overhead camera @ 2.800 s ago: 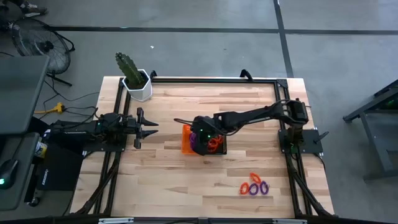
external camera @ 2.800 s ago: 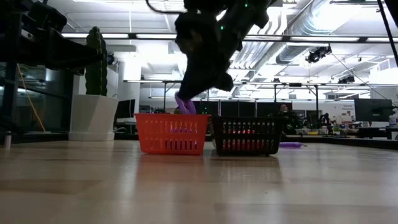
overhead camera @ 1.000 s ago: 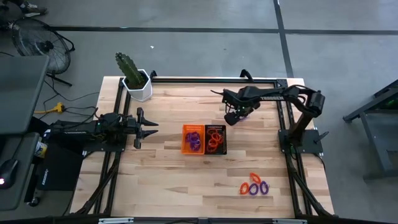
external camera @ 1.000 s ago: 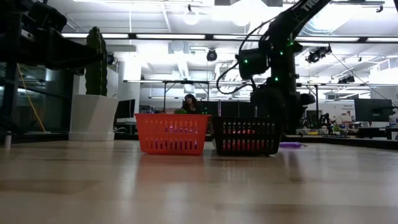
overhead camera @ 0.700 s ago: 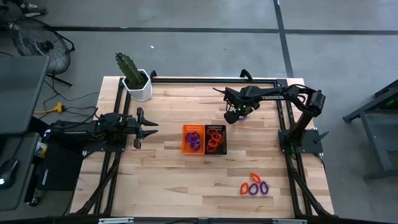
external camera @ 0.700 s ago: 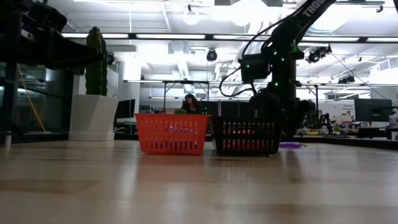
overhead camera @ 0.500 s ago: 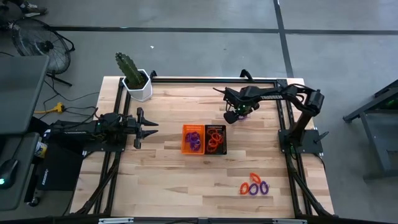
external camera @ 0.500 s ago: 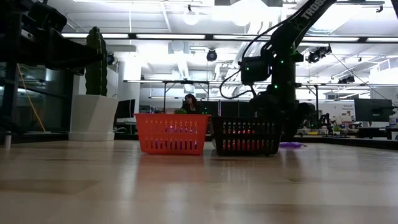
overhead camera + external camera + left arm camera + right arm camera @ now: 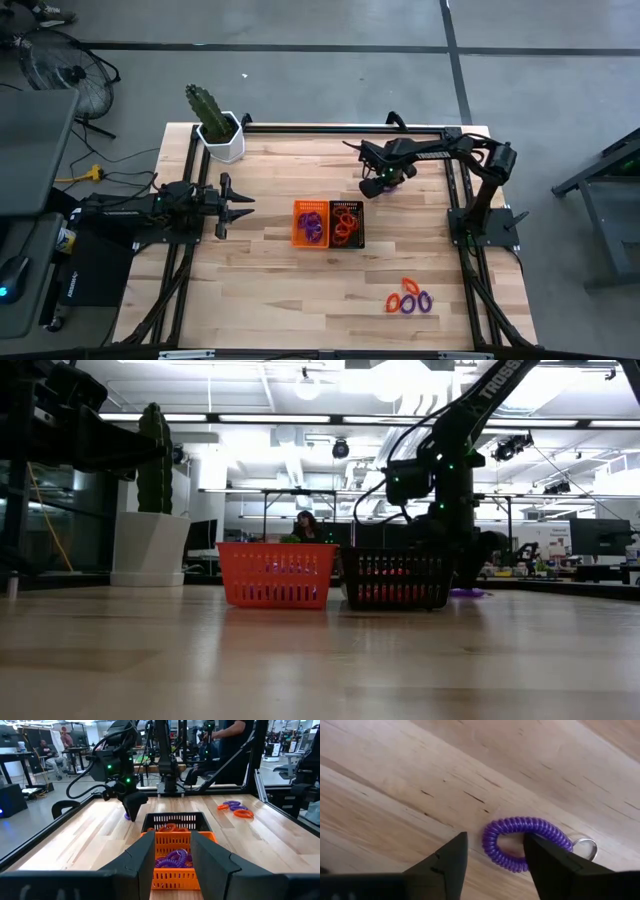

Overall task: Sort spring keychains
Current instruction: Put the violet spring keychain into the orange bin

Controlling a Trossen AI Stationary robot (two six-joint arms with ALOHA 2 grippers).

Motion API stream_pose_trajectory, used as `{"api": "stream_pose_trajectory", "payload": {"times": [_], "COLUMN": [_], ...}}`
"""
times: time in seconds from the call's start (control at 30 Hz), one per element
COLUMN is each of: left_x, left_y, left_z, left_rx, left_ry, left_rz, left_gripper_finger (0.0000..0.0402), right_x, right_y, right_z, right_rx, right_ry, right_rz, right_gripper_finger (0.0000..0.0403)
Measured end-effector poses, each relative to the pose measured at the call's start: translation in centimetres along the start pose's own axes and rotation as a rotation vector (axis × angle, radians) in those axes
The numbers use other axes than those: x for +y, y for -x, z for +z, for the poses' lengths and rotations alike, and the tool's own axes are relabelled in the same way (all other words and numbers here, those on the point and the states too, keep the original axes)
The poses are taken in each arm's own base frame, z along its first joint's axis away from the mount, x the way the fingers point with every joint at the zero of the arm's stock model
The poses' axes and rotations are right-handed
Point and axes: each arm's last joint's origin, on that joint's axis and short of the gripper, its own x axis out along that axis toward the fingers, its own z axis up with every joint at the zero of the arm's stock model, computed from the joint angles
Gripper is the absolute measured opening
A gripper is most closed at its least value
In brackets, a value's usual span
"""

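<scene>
A purple spring keychain [image 9: 520, 831] with a metal ring lies flat on the wood at the table's far right [image 9: 394, 180]. My right gripper [image 9: 495, 840] is open and points down over it. One finger stands outside the coil's end, the other over the loop. The orange bin [image 9: 311, 223] holds purple keychains and the black bin [image 9: 347, 223] holds orange ones. Four loose keychains [image 9: 410, 299], orange and purple, lie near the front right. My left gripper [image 9: 235, 205] waits open at the table's left, level, facing the bins. My right gripper comes at the purple keychain from above, pointing down, with the coil's end [image 9: 490, 845] between its fingers. One finger [image 9: 545, 855] covers the near side of the loop. I cannot tell whether either finger touches the coil, which lies flat on the table.
A cactus in a white pot [image 9: 218, 128] stands at the far left corner. A black frame rail [image 9: 340, 127] runs along the table's far edge, close behind my right gripper. Bare wood lies between the bins and the loose keychains.
My right gripper has gone down toward the table at the far right, behind the black bin, over the purple keychain. The keychain has stayed where it was.
</scene>
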Motion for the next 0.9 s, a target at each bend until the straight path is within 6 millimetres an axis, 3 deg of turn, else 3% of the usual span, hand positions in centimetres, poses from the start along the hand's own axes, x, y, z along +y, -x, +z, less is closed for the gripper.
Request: {"api": "stream_pose_trajectory", "payload": {"times": [0.3,0.9], "left_x": [0.00,0.00], "left_y": [0.00,0.00], "left_z": [0.00,0.00], "left_rx": [0.000,0.000], "left_ry": [0.000,0.000], "left_rz": [0.000,0.000], "left_gripper_finger": [0.0122,0.0122], "right_x": [0.00,0.61], "right_y": [-0.07,0.33], "right_z": [-0.04,-0.58], "right_rx": [0.008,-0.010], "right_ry": [-0.001,0.032], "right_rz": [0.004,0.006], "right_gripper_finger": [0.0112,0.0027]}}
